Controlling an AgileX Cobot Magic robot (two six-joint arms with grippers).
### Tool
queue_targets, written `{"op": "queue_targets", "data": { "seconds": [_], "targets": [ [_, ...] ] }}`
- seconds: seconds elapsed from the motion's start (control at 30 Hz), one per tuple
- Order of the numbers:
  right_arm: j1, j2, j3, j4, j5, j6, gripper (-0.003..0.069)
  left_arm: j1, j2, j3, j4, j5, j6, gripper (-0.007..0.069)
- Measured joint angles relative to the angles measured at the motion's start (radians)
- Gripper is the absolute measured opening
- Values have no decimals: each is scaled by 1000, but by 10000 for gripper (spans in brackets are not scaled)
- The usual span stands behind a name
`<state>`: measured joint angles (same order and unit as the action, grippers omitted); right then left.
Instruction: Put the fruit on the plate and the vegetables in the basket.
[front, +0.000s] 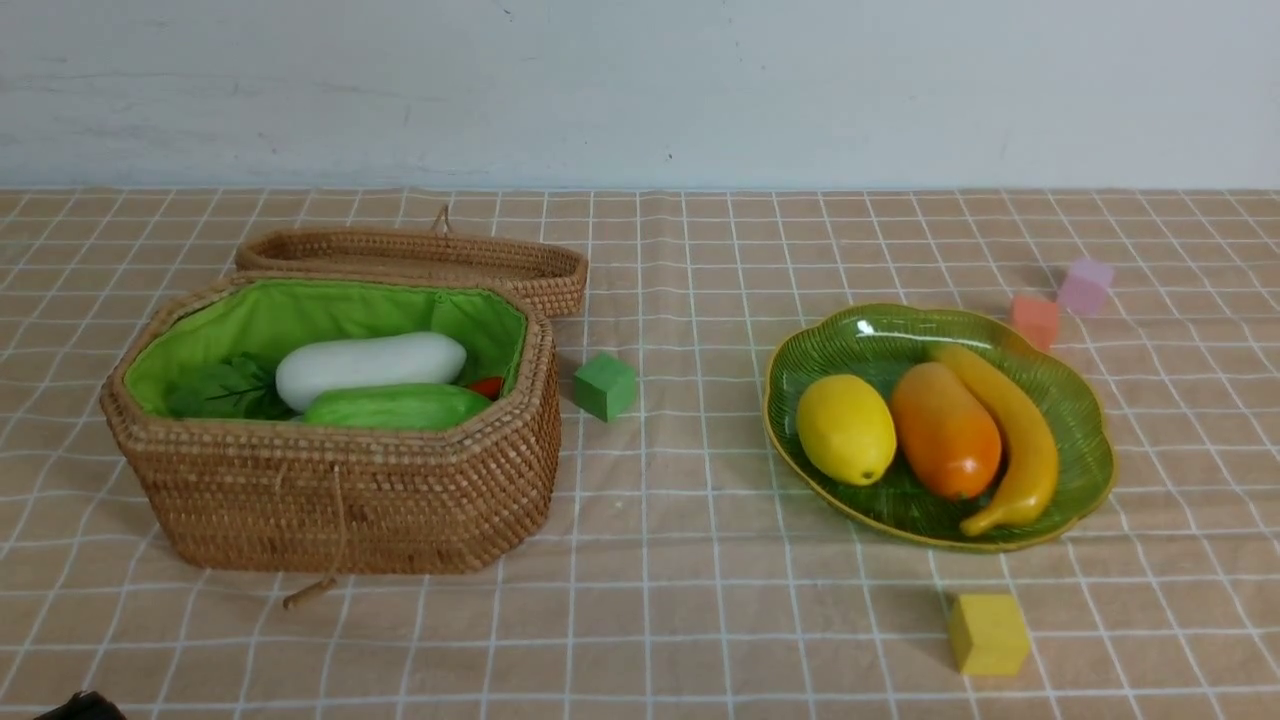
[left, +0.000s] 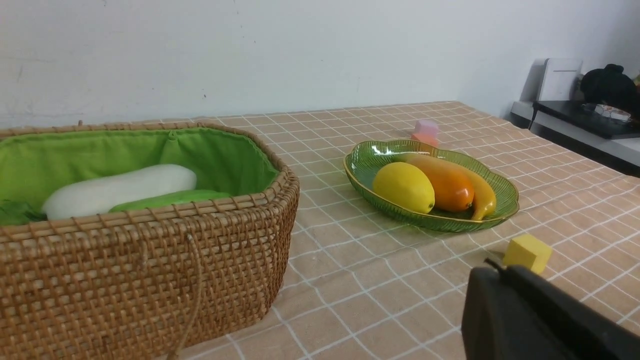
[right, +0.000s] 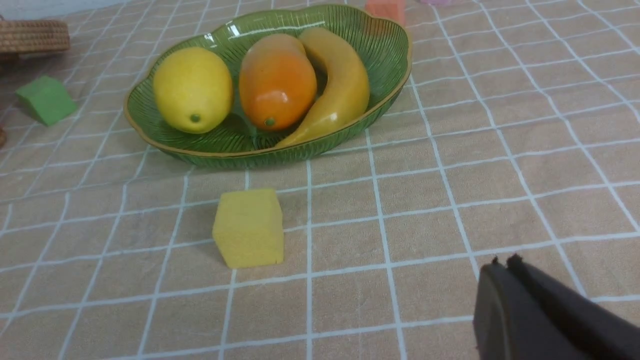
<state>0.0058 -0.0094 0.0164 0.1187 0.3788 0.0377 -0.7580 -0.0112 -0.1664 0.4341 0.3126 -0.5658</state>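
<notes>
The lemon (front: 846, 428), the orange mango-like fruit (front: 944, 431) and the banana (front: 1010, 438) lie side by side on the green plate (front: 1085, 405). The open wicker basket (front: 340, 480) holds the white radish (front: 370, 367), the green cucumber (front: 396, 406) and a red bit of the carrot (front: 487, 386); the eggplant is hidden. My left gripper (left: 495, 267) is shut and empty, high near the table's front, away from the basket. My right gripper (right: 502, 262) is shut and empty, in front of the plate.
The basket's lid (front: 420, 258) lies open behind it. A green cube (front: 604, 385) sits between basket and plate, a yellow cube (front: 987, 633) in front of the plate, an orange cube (front: 1034, 320) and a pink cube (front: 1085, 286) behind it.
</notes>
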Motion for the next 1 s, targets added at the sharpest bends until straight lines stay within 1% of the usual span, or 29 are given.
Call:
{"op": "queue_targets", "data": {
  "seconds": [0.5, 0.57, 0.63, 0.67, 0.7, 0.77, 0.8, 0.83, 0.93, 1.0],
  "targets": [
    [0, 0, 0, 0, 1, 0, 1, 1, 0, 7, 12, -1, 0, -5],
    [0, 0, 0, 0, 1, 0, 3, 24, 0, 13, 27, 4, 25, -5],
    [0, 0, 0, 0, 1, 0, 3, 81, 0, 14, 1, 5, 58, -3],
    [0, 0, 0, 0, 1, 0, 3, 90, 0, 14, -7, 5, 64, -4],
    [0, 0, 0, 0, 1, 0, 4, 131, 0, 15, -43, 3, 89, -8],
    [0, 0, 0, 0, 1, 0, 3, 316, 0, 23, -256, -14, 238, -13],
    [0, 0, 0, 0, 1, 0, 4, 330, 0, 25, -256, -19, 252, -13],
    [0, 0, 0, 0, 1, 0, 6, 443, 0, 49, -403, -50, 385, -13],
    [0, 0, 0, 0, 1, 0, 9, 566, 0, 122, -542, -95, 497, -13],
    [0, 0, 0, 0, 1, 0, 10, 607, 0, 167, -575, -98, 513, -13]
  ]
}}
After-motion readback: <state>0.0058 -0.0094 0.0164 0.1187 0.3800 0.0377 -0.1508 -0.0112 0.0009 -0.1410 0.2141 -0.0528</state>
